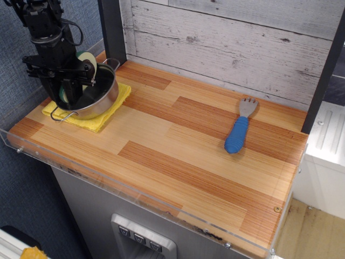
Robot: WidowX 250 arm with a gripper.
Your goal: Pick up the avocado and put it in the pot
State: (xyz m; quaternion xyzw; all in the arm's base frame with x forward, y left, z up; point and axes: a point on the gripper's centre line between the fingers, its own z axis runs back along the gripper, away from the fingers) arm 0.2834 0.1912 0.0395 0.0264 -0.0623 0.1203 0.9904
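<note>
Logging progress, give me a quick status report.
Black tool shut on pale green avocado half, at the far-left rim of the shiny steel pot. Pot tilted on yellow cloth. Nothing blocking.

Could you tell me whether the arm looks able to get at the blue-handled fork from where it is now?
Probably yes, once freed. The fork lies alone on bare wood with nothing beside or over it. But the claw is far off at the pot, apparently holding the avocado.

Gripper (69, 86) over left rim of pot (102, 97), avocado (86, 60) clamped between its fingers. Pot tilted on yellow cloth (110, 110). Blue-handled fork (239, 129) well apart, right side of table (178, 145).
</note>
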